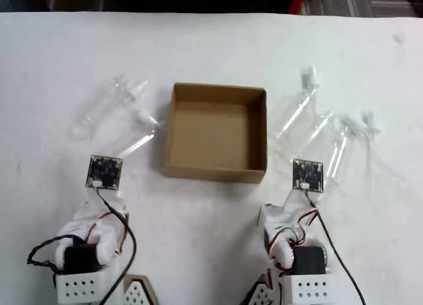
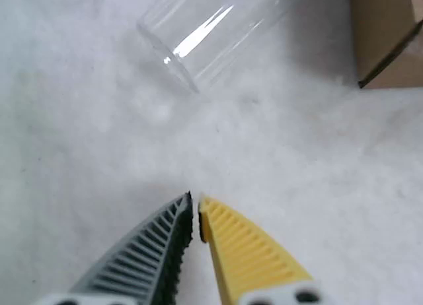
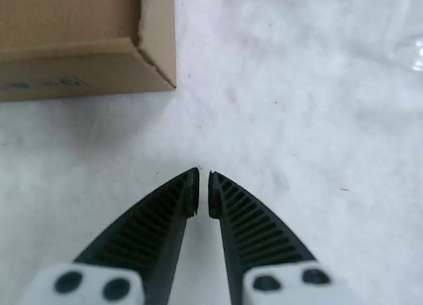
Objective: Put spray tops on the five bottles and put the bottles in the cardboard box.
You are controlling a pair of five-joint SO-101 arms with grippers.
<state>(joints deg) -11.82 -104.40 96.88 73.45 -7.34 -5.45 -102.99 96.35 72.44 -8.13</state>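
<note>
An open cardboard box (image 1: 217,132) sits mid-table with nothing inside. Clear bottles (image 1: 106,107) lie on their sides to its left, with white spray tops (image 1: 142,113) among them. More clear bottles (image 1: 310,130) and spray tops (image 1: 360,123) lie to its right. My left gripper (image 2: 195,201) is shut and holds nothing, hovering over bare table short of a clear bottle (image 2: 198,34); a box corner (image 2: 386,37) is off to one side. My right gripper (image 3: 203,179) is shut and holds nothing, near the box's corner (image 3: 155,51), with a clear bottle (image 3: 396,28) beyond.
Both arms (image 1: 102,206) (image 1: 297,212) are drawn back at the near table edge, one on each side of the box. White table (image 1: 211,212) stretches between them and in front of the box. The table's far edge runs along the top.
</note>
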